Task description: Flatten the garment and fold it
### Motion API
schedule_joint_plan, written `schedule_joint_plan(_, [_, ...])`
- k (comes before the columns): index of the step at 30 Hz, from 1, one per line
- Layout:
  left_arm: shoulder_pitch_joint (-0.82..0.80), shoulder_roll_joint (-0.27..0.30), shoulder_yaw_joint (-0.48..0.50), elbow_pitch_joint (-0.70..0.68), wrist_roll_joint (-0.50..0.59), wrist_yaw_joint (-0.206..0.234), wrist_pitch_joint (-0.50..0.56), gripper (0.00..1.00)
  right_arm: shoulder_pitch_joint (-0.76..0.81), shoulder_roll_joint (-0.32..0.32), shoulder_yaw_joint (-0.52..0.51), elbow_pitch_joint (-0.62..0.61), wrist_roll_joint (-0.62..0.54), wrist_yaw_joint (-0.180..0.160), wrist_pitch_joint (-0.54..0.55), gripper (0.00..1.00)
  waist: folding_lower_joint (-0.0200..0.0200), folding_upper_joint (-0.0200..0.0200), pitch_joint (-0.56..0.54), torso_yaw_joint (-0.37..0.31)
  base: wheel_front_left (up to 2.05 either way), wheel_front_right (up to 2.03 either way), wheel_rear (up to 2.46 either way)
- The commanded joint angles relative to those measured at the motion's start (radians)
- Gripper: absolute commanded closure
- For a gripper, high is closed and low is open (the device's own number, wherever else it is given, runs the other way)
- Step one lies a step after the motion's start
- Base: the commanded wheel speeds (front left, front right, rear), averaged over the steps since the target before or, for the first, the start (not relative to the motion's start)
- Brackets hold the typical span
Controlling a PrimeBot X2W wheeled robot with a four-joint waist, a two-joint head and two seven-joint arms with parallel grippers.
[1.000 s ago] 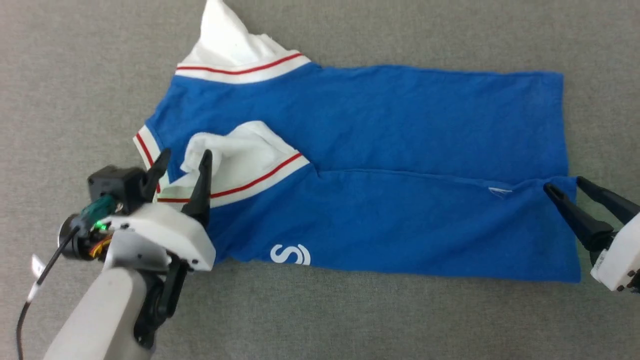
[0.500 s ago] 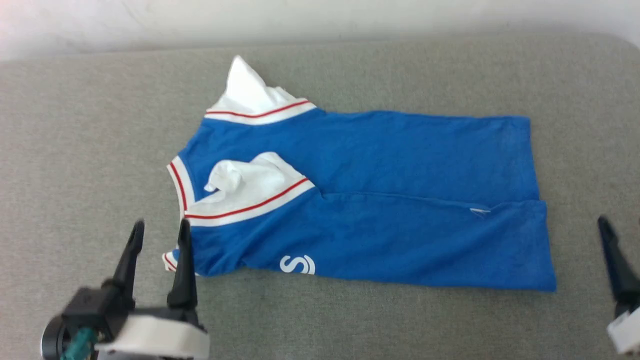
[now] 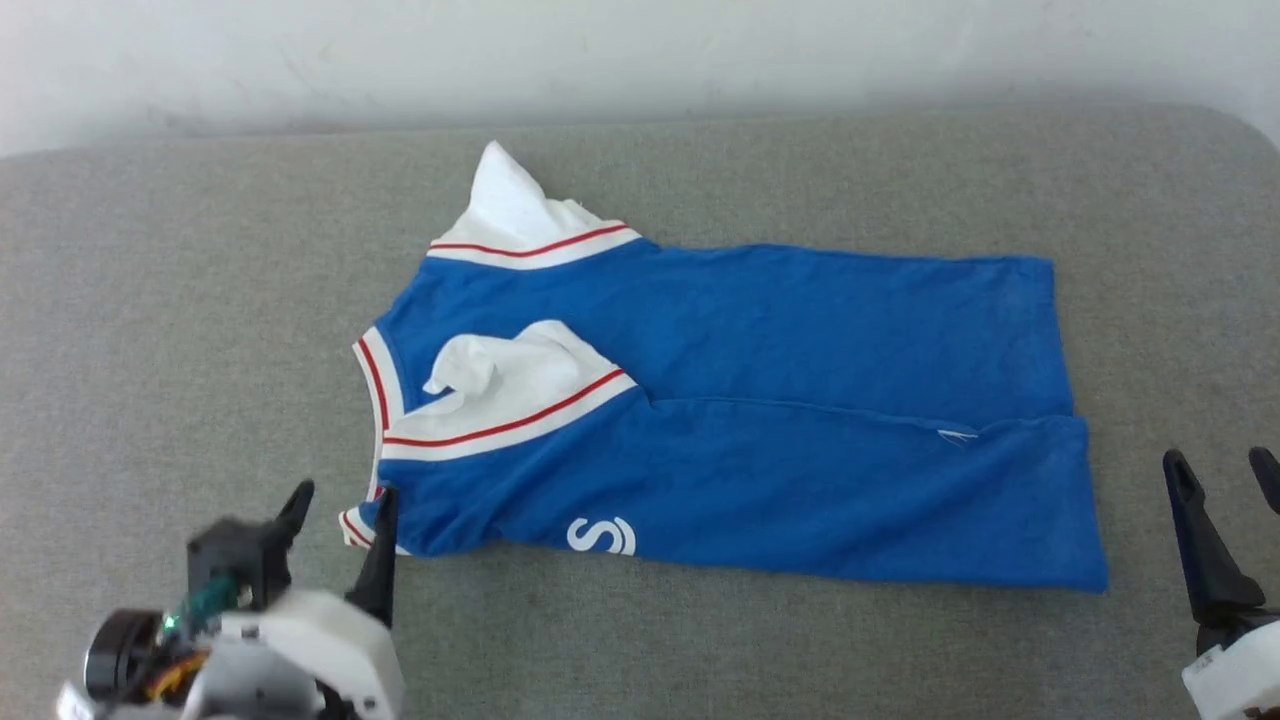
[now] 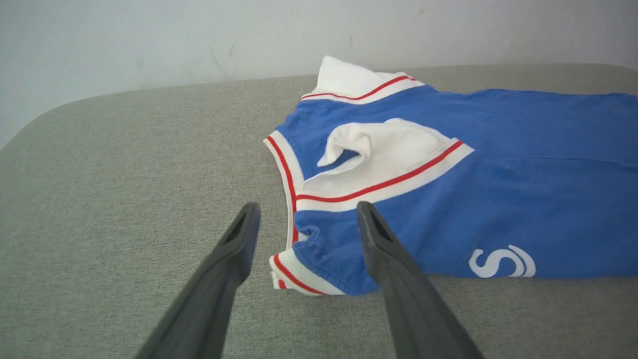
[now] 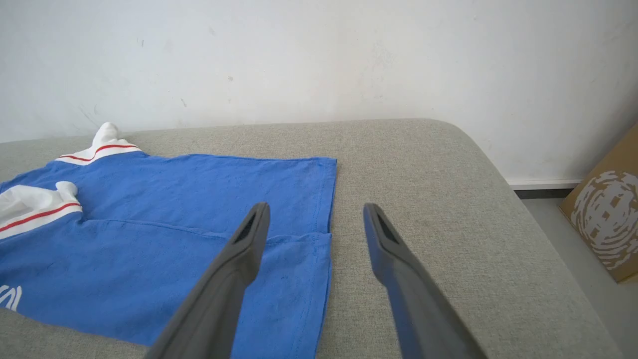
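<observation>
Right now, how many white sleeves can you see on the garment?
2. The far sleeve sticks out at the far edge of the garment; the near sleeve lies folded onto the blue cloth beside the collar.

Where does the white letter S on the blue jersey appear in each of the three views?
Head view: the white letter S sits low and left of centre, at the near edge of the jersey.
Left wrist view: lower right, again at the near edge.
Right wrist view: low at the left border, partly cut off.
Shared landmark: the white sleeve with a red stripe, folded onto the blue body.
</observation>
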Motion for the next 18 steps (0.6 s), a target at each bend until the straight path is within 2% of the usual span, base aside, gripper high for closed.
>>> schedule_joint_plan(1, [-0.023, 0.004, 0.000, 0.007, -0.008, -0.005, 0.007, 0.00, -0.008, -0.001, 0.004, -0.006, -0.004, -0.001, 0.002, 0.00, 0.0000, 0.0000, 0.013, -0.003, 0.00, 0.00, 0.00])
schedule_joint_plan(6, [-0.103, 0.009, -0.018, 0.124, -0.058, -0.041, 0.134, 0.00, -0.013, -0.005, 0.016, -0.004, 0.007, -0.001, 0.013, 0.00, 0.0000, 0.0000, 0.050, -0.014, 0.00, 0.00, 0.00])
schedule_joint_plan(14, [-0.148, 0.004, -0.042, 0.264, -0.134, -0.068, 0.298, 0.02, -0.029, -0.025, 0.013, -0.004, 0.018, -0.001, 0.018, 0.00, 0.0000, 0.0000, 0.100, -0.027, 0.00, 0.00, 0.00])
schedule_joint_plan(15, [-0.150, 0.003, -0.046, 0.270, -0.143, -0.076, 0.313, 0.89, -0.033, -0.030, 0.015, -0.003, 0.020, -0.001, 0.021, 0.00, 0.0000, 0.0000, 0.105, -0.027, 0.00, 0.00, 0.00])
schedule_joint_plan(16, [-0.151, 0.001, -0.051, 0.274, -0.154, -0.086, 0.326, 1.00, -0.037, -0.037, 0.020, -0.002, 0.022, -0.001, 0.025, 0.00, 0.0000, 0.0000, 0.108, -0.026, 0.00, 0.00, 0.00])
schedule_joint_plan(18, [-0.153, -0.003, -0.052, 0.272, -0.169, -0.100, 0.329, 1.00, -0.049, -0.055, 0.030, -0.002, 0.027, -0.001, 0.036, 0.00, 0.0000, 0.0000, 0.112, -0.025, 0.00, 0.00, 0.00])
